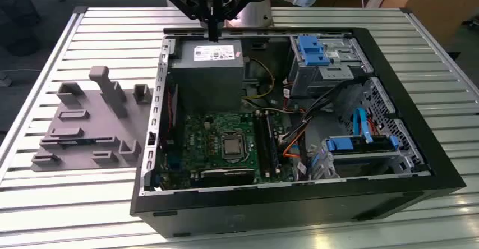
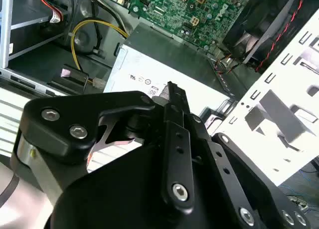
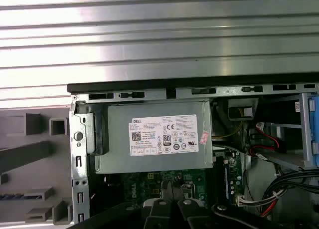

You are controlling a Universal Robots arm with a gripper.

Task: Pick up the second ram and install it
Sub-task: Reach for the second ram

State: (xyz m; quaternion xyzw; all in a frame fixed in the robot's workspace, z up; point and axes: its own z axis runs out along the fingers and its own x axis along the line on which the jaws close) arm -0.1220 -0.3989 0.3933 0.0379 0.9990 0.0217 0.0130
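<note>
My gripper (image 1: 215,34) hangs over the far edge of the open computer case (image 1: 419,148), above the grey power supply (image 1: 208,72). Its black fingers are shut together with nothing between them, as both wrist views show (image 2: 171,87) (image 3: 172,188). The second ram (image 1: 73,142) is a thin blue-green strip lying in the grey holder (image 1: 90,120) on the exterior view's left, outside the case and well away from the gripper. In the first wrist view the ram (image 3: 21,195) appears as a blue strip in the holder. The green motherboard (image 1: 217,142) with its long black slots (image 1: 266,142) lies in the case below the power supply.
The case stands on a slatted metal table (image 1: 75,204). Blue drive cages (image 1: 311,50) and orange and black cables (image 1: 299,131) fill the case on the exterior view's right. A fan (image 2: 259,24) and the perforated case wall (image 2: 279,119) sit close to the wrist.
</note>
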